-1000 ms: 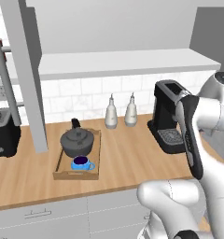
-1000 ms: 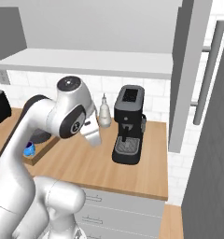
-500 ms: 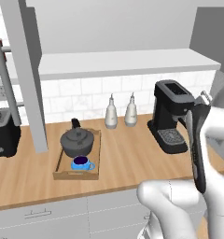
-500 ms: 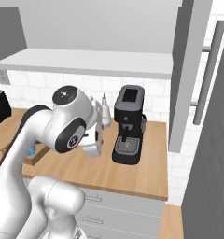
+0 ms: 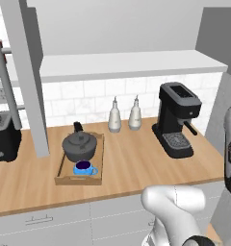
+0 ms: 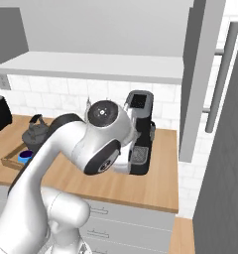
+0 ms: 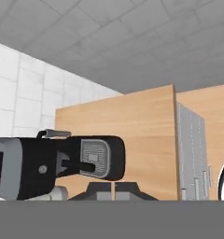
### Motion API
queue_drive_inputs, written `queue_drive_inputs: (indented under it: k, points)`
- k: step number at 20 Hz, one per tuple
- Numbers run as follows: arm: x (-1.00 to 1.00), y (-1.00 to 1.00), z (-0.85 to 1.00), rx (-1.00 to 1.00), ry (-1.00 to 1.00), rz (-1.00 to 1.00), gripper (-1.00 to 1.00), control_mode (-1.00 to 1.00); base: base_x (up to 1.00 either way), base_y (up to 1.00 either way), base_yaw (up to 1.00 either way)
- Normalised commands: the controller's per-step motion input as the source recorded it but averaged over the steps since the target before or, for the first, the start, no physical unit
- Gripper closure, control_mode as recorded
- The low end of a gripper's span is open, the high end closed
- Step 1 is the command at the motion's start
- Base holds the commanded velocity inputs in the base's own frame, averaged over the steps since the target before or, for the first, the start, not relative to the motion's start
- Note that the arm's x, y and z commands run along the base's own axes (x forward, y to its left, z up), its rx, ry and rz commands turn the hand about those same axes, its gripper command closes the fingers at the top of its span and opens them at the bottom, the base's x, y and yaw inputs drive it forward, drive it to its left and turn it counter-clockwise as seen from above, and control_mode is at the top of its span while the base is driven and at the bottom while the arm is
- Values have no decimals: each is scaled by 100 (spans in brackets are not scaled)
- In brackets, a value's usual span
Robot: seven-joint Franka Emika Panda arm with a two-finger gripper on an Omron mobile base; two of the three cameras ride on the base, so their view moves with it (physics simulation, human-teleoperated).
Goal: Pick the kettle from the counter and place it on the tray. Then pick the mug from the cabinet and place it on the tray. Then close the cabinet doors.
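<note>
On the wooden counter [image 5: 136, 163] the tray [image 5: 63, 169] sits toward the left, and the dark kettle [image 5: 80, 145] stands on its far half with the blue mug [image 5: 83, 168] just in front of it, both inside the rim. From the right base view the same tray [image 6: 8, 159] shows past the arm's shoulder, with the kettle [image 6: 34, 135] upright and a sliver of the mug [image 6: 25, 155] beside it. One cabinet door [image 5: 27, 77] hangs open on the left, its edge coming down close to the tray's left side, and its bar handle [image 5: 6, 81] stands out beyond it; another door [image 6: 198, 74] stands open on the right with its long handle [image 6: 220, 79] facing out. Two pale bottles [image 5: 123, 115] stand against the tiled wall, a black coffee machine [image 5: 177, 120] is to their right, and a dark toaster [image 5: 4, 142] sits at the far left. The gripper [image 7: 115, 191] points at the coffee machine [image 7: 58, 163], seen rolled on its side; so little of the fingertips [image 7: 100, 190] shows that I cannot tell how the jaws stand.
</note>
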Motion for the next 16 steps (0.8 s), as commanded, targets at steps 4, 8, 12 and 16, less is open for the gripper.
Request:
queue_drive_inputs:
  k: [4, 8, 12, 16]
  points:
    - [-14, -56, 8, 10, -15, -3, 100, -100, 0, 0, 0]
    - [-7, -53, 1, 10, -10, -2, 100, -100, 0, 0, 0]
    - [0, -11, 0, 1, 0, 0, 100, -100, 0, 0, 0]
    - [-29, -10, 0, 1, -10, 0, 100, -100, 0, 0, 0]
